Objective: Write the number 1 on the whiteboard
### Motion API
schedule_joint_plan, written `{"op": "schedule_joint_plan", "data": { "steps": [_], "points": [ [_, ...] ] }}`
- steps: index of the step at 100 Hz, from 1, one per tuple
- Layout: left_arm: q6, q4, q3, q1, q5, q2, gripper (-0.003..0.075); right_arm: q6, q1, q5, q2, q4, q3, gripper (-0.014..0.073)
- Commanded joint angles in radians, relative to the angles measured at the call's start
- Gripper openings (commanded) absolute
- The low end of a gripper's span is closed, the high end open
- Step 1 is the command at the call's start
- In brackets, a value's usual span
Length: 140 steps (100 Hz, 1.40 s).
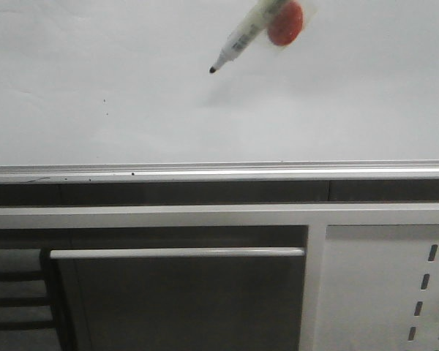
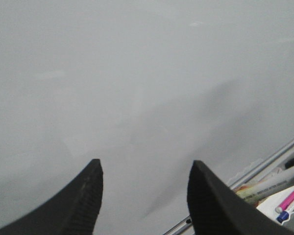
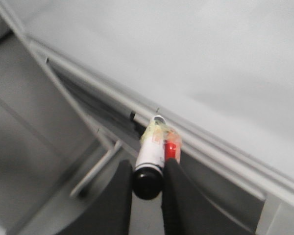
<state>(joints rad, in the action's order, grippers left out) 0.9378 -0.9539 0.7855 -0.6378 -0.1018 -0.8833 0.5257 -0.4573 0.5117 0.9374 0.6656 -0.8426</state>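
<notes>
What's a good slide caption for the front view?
Marker with a red piece attached, tip poised over the still-blank whiteboard above its silver ledge.

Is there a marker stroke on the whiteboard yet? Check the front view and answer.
No. The whiteboard is bare apart from tiny specks, and the marker tip shows no line beneath it.
</notes>
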Motion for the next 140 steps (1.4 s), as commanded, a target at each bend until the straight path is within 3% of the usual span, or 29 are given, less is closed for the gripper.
{"op": "schedule_joint_plan", "data": {
  "steps": [1, 25, 68, 98, 114, 140],
  "points": [
    [-0.005, -0.05, 0.027, 0.022, 0.04, 0.022, 0.0256, 0.002, -0.035, -0.201, -0.06, 0.0, 0.032, -0.0058],
    [-0.005, -0.059, 0.027, 0.033, 0.047, 0.021, -0.0022, 0.002, -0.069, -0.305, -0.076, -0.09, 0.056, -0.0043],
    [-0.005, -0.059, 0.027, 0.033, 0.073, 0.021, -0.002, 0.002, -0.067, -0.363, -0.056, -0.143, 0.056, -0.0043],
    [-0.005, -0.059, 0.027, 0.033, 0.073, 0.021, -0.002, 0.002, -0.041, -0.433, 0.08, -0.144, 0.056, -0.0043],
    [-0.005, -0.059, 0.027, 0.033, 0.073, 0.021, -0.002, 0.002, -0.028, -0.311, 0.11, -0.14, 0.056, -0.0043],
    [-0.005, -0.059, 0.027, 0.033, 0.042, 0.019, -0.002, 0.002, -0.027, -0.085, 0.005, -0.14, 0.004, -0.0043]
  ]
}}
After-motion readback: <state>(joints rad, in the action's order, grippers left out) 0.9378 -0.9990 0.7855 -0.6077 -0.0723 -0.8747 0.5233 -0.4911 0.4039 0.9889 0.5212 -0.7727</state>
